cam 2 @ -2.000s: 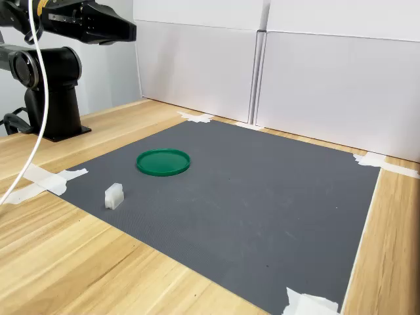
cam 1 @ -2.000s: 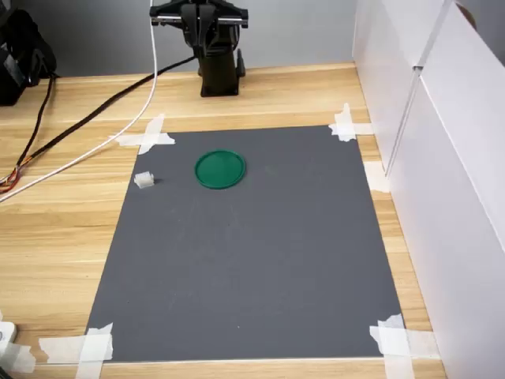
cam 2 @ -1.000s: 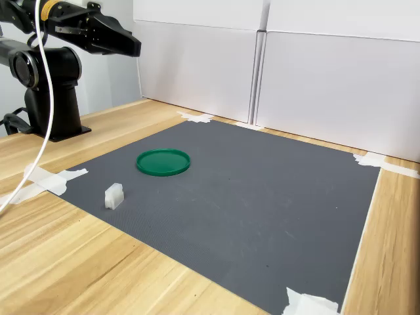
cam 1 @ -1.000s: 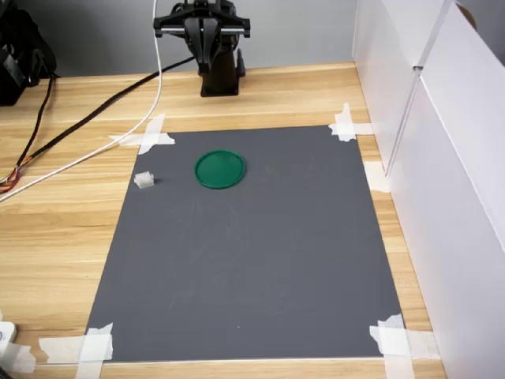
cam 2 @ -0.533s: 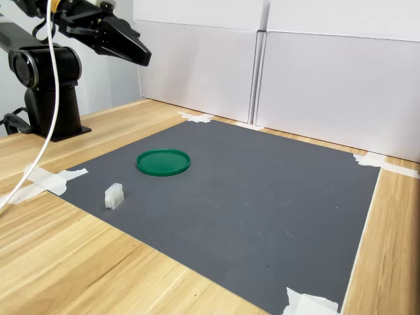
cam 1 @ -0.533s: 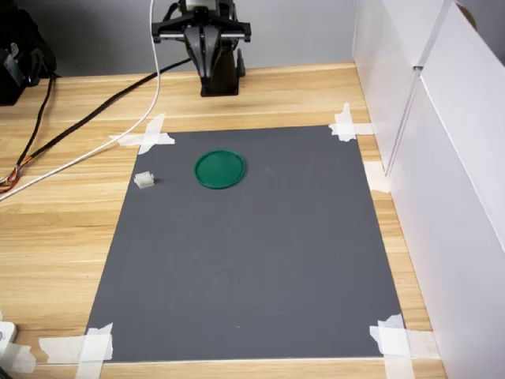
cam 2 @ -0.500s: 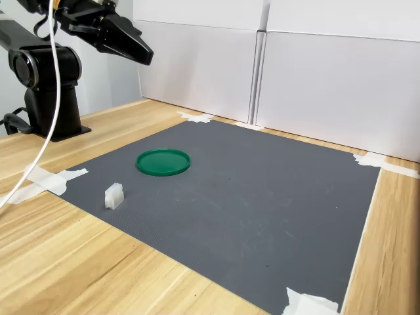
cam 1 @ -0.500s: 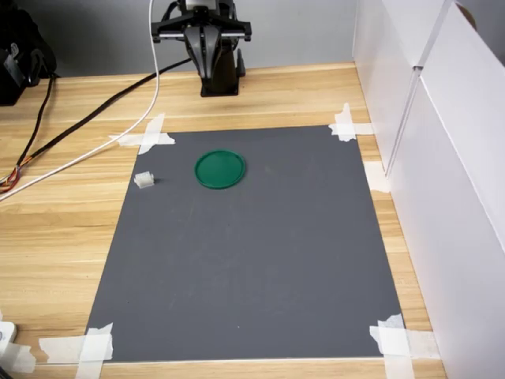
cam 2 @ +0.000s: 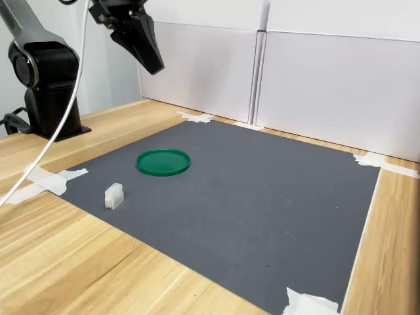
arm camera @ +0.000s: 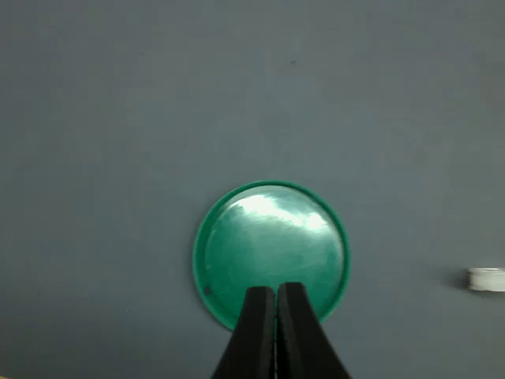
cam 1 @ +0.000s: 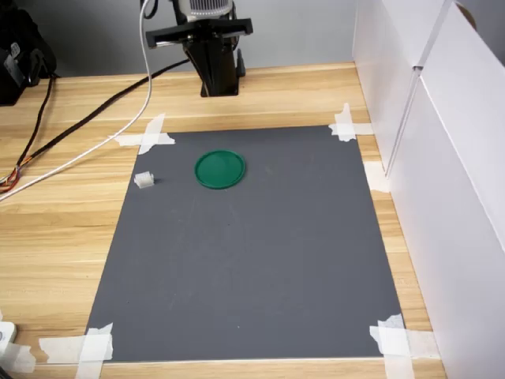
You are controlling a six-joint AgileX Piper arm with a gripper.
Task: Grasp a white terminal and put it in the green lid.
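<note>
Now your gripper (cam 2: 152, 64) tips down over lid (arm camera: 271, 251), fingers (arm camera: 257, 335) closed, empty; terminal (cam 2: 114, 195) sits aside, ungrasped.

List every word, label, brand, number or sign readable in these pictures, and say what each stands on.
None can be read: the lid, terminal, mat, tape, white panels and pincer all show no lettering.
</note>
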